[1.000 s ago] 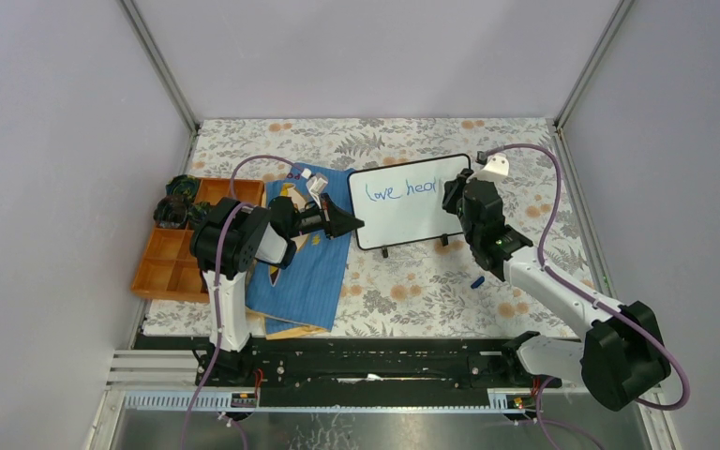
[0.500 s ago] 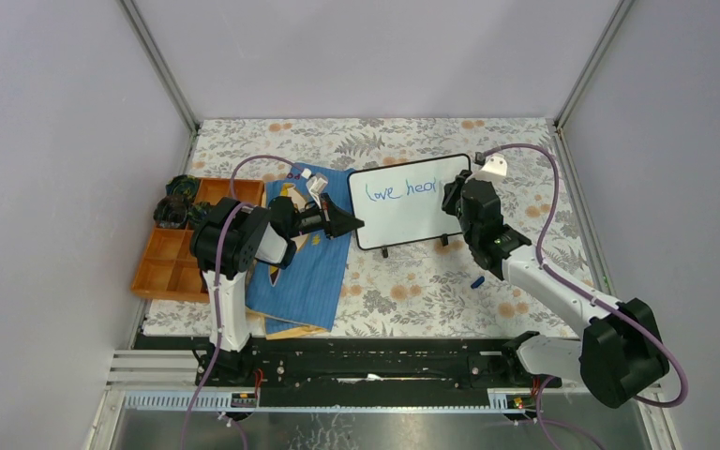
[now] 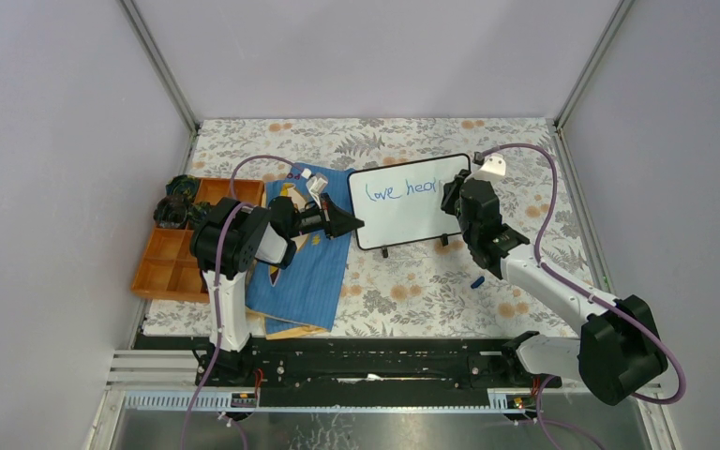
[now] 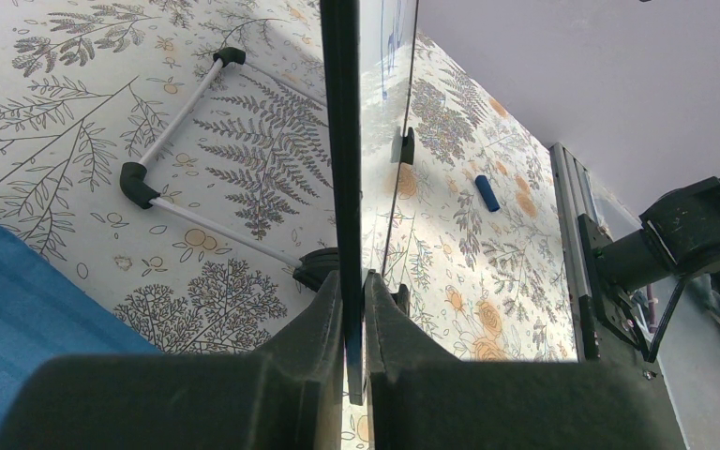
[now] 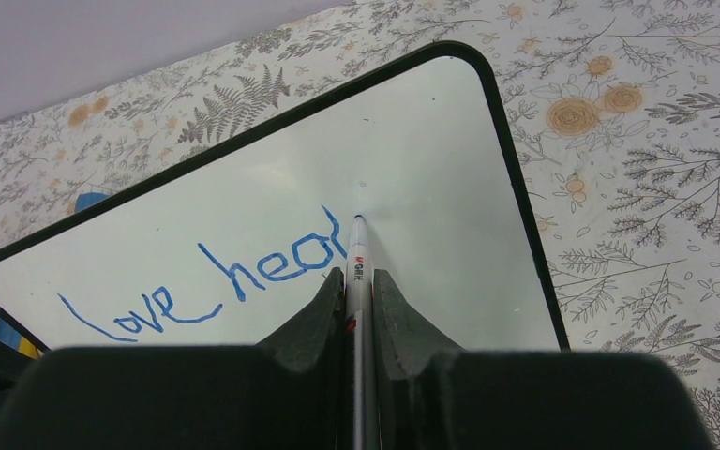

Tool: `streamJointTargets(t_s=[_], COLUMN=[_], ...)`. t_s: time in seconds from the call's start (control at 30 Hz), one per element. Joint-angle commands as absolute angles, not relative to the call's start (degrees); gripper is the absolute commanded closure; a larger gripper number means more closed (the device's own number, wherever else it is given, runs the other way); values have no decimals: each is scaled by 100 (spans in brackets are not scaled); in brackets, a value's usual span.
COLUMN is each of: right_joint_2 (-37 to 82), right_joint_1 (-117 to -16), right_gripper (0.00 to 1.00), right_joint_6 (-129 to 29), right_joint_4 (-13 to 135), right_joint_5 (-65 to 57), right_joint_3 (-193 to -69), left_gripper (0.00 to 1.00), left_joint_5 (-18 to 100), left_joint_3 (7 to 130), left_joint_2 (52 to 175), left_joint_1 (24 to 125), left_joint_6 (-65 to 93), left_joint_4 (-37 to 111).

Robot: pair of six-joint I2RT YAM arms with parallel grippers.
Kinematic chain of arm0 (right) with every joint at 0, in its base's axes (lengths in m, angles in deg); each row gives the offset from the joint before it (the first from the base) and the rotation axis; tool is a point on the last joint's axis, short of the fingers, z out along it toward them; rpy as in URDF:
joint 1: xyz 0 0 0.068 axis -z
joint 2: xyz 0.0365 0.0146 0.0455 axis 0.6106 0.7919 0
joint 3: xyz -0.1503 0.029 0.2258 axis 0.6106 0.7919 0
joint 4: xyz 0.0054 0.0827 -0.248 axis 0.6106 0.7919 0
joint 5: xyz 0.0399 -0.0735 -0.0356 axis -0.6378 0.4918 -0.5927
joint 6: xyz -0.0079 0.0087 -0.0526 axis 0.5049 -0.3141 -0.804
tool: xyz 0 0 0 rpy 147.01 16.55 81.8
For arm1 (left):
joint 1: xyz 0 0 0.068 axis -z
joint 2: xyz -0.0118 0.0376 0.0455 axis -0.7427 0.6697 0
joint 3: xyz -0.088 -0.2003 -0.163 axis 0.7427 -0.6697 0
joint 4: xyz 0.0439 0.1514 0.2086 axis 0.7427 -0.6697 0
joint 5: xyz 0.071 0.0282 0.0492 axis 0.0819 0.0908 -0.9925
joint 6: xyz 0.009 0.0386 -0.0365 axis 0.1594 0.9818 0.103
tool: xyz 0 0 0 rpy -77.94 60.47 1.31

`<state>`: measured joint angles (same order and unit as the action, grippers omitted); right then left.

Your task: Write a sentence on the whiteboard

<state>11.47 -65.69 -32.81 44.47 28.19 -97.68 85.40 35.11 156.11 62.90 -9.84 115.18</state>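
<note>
- The right gripper has its fingers clamped tight on a pen, tip on the whiteboard at the end of the first line.
- The sentence reads "love hea" plus a tall stroke at the tip, apparently the "l" of "heals". So it is partway through, with the rest of that word and the second line to go.
- The left gripper is closed on the board's left edge, bracing it upright on its feet on the flowered table.
- To do this well: keep the tip's pressure light and even, so the board does not rock against the left hold. Finish the stroke cleanly and lift before starting the "s". The right frame is near, so the letters need to stay tight.
- Compared with a second ago, the overhead view shows the right gripper in almost the same place at the board.
- The whiteboard, the left gripper and the small blue cap on the table have not shifted.
</note>
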Motion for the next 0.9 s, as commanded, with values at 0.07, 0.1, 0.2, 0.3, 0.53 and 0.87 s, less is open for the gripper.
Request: streamJointTargets(t_s=[0.07,0.1,0.2,0.3,0.53,0.87], right_joint_2=[1203,1203,1187,1176,1153,1158], right_joint_1=[-6523,-6531,-6536,-6532,-6525,-6535], right_gripper=[100,100,100,100,100,100], right_joint_6=[-3311,-3303,-3292,-3291,-3308,-3333], right_joint_4=[4159,4180,4228,4305,4543,4708], right_joint_5=[2605,2588,2527,2508,2620,2878], right_joint_3=[-9999,-9993,-9959,-9954,-9941,-9984], left_gripper=[100,100,100,100,100,100], left_joint_5=[8272,8271,8272,8272,8272,8272], left_joint_3=[3391,3397,3399,3407,3399,3407], left_joint_2=[15808,15808,15810,15807,15807,15809], left_joint_1=[6246,6246,6242,6246,6246,6246], left_joint_6=[-467,-464,-465,-470,-469,-469], left_joint_4=[10681,10681,10681,10672,10672,10672])
